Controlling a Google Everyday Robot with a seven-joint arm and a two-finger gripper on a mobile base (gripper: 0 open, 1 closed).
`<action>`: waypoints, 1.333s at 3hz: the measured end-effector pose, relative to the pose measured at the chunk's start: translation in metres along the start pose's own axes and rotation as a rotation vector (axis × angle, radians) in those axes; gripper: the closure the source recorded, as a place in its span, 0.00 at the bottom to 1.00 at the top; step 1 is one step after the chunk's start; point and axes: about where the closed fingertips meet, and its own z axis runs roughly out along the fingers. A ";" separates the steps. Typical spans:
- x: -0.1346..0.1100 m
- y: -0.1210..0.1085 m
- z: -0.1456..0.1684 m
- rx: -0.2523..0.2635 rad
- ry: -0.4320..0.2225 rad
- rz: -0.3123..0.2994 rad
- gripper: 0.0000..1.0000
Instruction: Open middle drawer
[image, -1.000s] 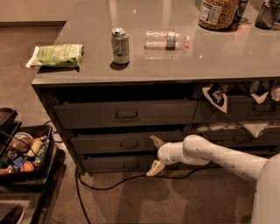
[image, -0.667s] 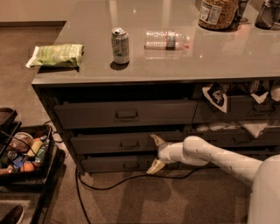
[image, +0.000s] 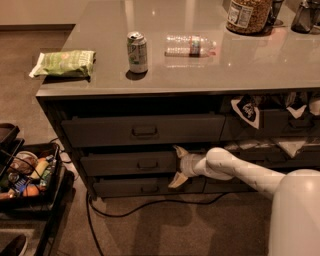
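The middle drawer (image: 120, 165) is seen in the left bank of a dark-grey cabinet, between the taller top drawer (image: 100, 132) and the bottom drawer (image: 120, 188). Its small pull handle (image: 147, 164) is set at the centre of the flat front. Whether the front is drawn out at all cannot be told.

The gripper (image: 175, 166) is held at the right end of that front, beside the handle and apart from it. Its two fingers are spread wide, one pointing up and one down, and nothing is gripped between them. It is carried by a white arm (image: 235, 170) reaching in from the lower right.

The cabinet is topped by a glossy grey counter (image: 200, 75). On it a drink can (image: 137, 52) is stood upright, a clear water bottle (image: 190, 45) is laid on its side to the right of the can, a green snack bag (image: 64, 63) is laid flat near the left edge, and a filled jar (image: 248, 14) is stood at the back.

The floor is covered in brownish carpet (image: 165, 230), and a black cable (image: 145, 206) is trailed across it below the cabinet. A black cart (image: 55, 190) filled with small items is parked to the left.
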 end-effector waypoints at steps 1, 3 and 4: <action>-0.001 -0.018 -0.003 0.031 0.031 -0.033 0.00; 0.007 -0.025 0.009 -0.002 0.067 -0.025 0.00; 0.007 -0.025 0.009 -0.002 0.067 -0.025 0.00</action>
